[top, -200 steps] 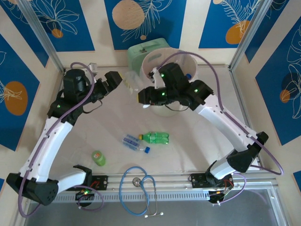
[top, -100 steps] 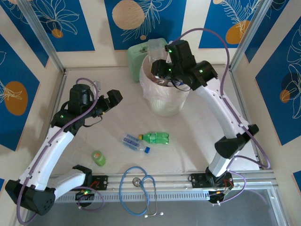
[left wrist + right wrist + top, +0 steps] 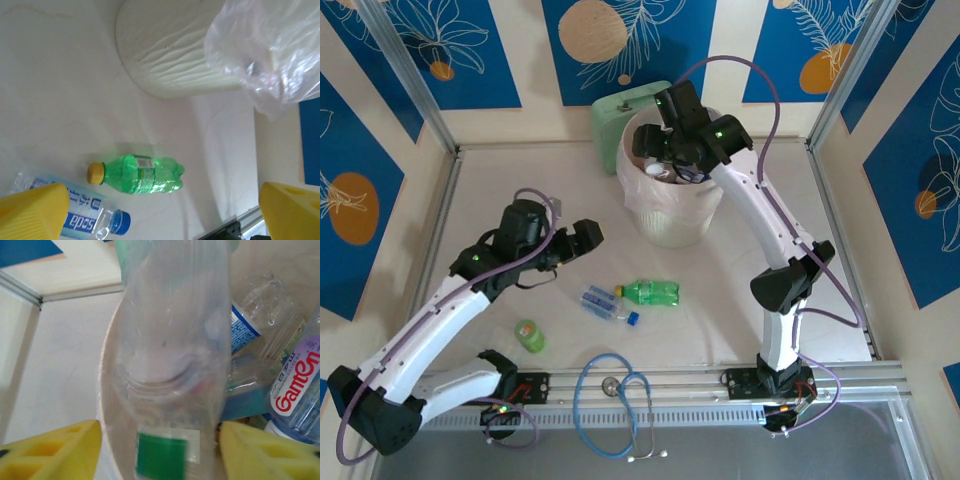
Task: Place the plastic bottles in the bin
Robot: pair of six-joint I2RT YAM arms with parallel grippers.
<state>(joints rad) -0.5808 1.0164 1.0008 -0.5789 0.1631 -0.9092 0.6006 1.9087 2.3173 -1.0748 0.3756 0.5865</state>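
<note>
Nearest you, three bottles lie loose: a small green bottle [image 3: 530, 335], a blue-labelled bottle [image 3: 82, 217] and a green bottle [image 3: 142, 174]. Your left gripper [image 3: 584, 236] hovers beyond them, fingers spread wide and empty; square it across the green bottle's waist before closing. Farther out, your right gripper [image 3: 160, 447] hangs over the bin [image 3: 670, 225] with a clear bottle [image 3: 170, 340] between its fingers. I cannot tell if they grip it. Centre it inside the rim before release. The blue label reads "soda"; a Ganten bottle [image 3: 295, 390] lies in the bin.
</note>
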